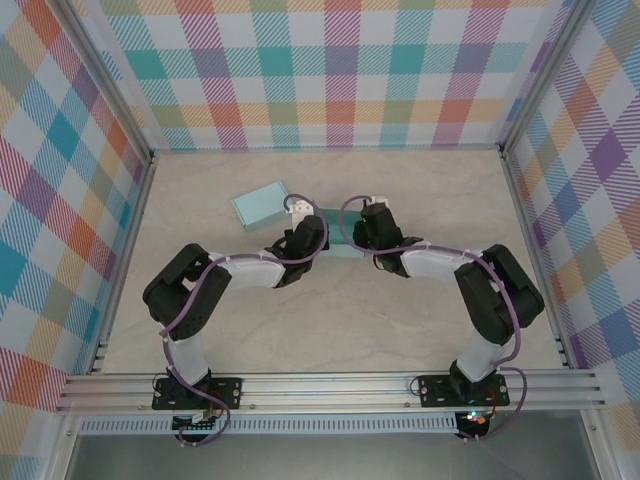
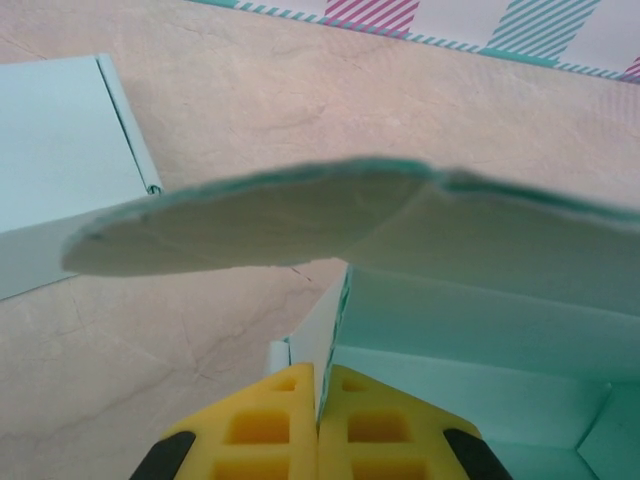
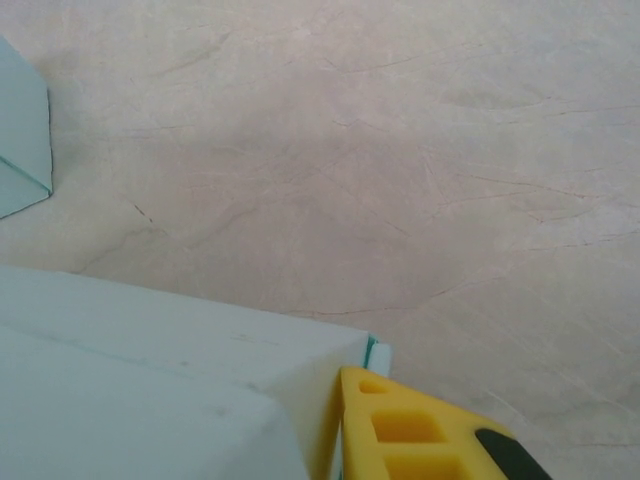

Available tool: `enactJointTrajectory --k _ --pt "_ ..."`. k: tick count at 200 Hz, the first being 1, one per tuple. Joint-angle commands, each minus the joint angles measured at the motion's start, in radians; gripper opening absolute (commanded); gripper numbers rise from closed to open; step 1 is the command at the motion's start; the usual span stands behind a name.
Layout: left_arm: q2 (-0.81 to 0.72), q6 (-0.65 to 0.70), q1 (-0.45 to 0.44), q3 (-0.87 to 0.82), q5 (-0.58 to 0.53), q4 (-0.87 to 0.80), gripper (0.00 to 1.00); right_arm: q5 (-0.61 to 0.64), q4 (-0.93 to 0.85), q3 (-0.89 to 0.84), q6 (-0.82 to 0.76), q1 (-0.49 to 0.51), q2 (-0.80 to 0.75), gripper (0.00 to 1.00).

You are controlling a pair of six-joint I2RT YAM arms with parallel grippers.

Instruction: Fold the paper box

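Observation:
The paper box (image 1: 262,205) is pale teal card, partly formed, lying mid-table with a separate, closed box to the back left. My left gripper (image 1: 305,232) and right gripper (image 1: 362,232) are at the left and right ends of the partly formed box. In the left wrist view the yellow fingers (image 2: 280,425) are shut on a thin upright wall of the box (image 2: 330,330), and a rounded flap (image 2: 250,220) arches above them. In the right wrist view one yellow finger (image 3: 400,430) presses against a box wall (image 3: 150,360). The other finger is hidden behind that wall.
Plaid walls (image 1: 330,70) enclose the beige table (image 1: 440,190) on three sides. A metal rail (image 1: 330,385) runs along the near edge by the arm bases. Bare tabletop lies to the right and front of the box.

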Motion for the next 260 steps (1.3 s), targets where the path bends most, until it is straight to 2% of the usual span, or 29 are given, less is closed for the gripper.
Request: enactJointTrajectory --k 1,12,36,55,126,164,213,236,260 --pt "-0.001 -0.003 -0.02 -0.057 0.011 -0.075 0.06 -0.043 0.037 -0.048 -0.026 0.029 -0.026 0.15" --pt "-0.013 0.003 -0.021 -0.074 0.011 -0.067 0.07 -0.038 0.067 -0.072 -0.051 0.032 -0.029 0.15" --pt "-0.056 0.012 -0.022 -0.105 0.032 -0.057 0.31 -0.01 0.123 -0.123 -0.103 0.042 -0.03 0.15" --pt "-0.097 0.011 -0.025 -0.13 0.039 -0.058 0.44 0.001 0.148 -0.149 -0.112 0.045 -0.028 0.15" --pt "-0.309 -0.036 -0.041 -0.223 0.044 -0.124 0.7 0.027 0.164 -0.16 -0.116 0.058 -0.012 0.15" --pt "-0.457 -0.07 -0.071 -0.29 0.052 -0.175 0.75 0.031 0.16 -0.158 -0.118 0.061 -0.019 0.16" --pt "-0.64 -0.088 -0.124 -0.311 -0.002 -0.285 0.74 0.034 0.151 -0.161 -0.128 0.065 -0.034 0.17" --pt "-0.7 -0.052 -0.121 -0.249 -0.064 -0.349 0.73 0.035 0.141 -0.161 -0.133 0.066 -0.044 0.19" --pt "-0.659 -0.002 -0.097 -0.111 -0.127 -0.475 0.73 0.035 0.133 -0.162 -0.135 0.068 -0.058 0.24"
